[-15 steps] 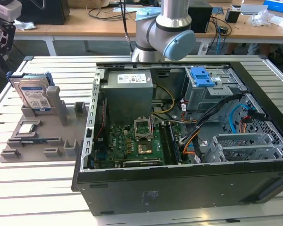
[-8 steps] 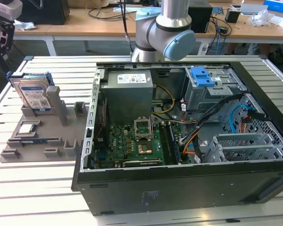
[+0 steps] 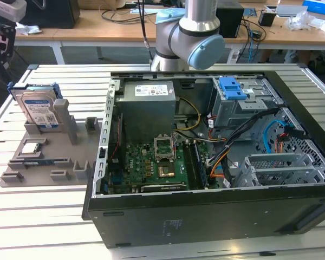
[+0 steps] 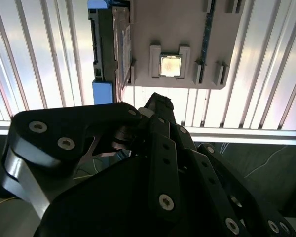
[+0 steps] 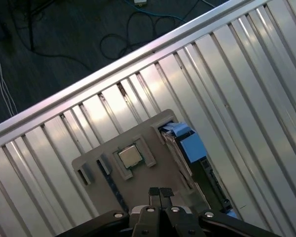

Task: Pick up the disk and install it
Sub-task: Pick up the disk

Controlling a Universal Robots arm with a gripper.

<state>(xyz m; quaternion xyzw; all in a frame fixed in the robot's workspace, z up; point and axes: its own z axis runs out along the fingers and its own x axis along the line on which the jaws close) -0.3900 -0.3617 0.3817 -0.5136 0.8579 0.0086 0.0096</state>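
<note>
- Nearest, in the first wrist view: end effector [image 5: 160, 191] with fingertips pressed together, pinching nothing, hanging above the grey holder [image 3: 40, 170].
- Just beyond it: the disk [image 5: 175, 148], standing upright on its edge in a slot of that holder, clipped in a blue carrier [image 5: 192, 145], beside a small square chip [image 5: 130, 156].
- Probably stiff and rather heavy for its size, with smooth metal faces, and sensitive to knocks; best taken across the two flat faces near the free upper edge.
- Farther, in the exterior view: holder on the bench [image 3: 43, 216], at that view's left of the open computer case [image 3: 206, 216].
</note>
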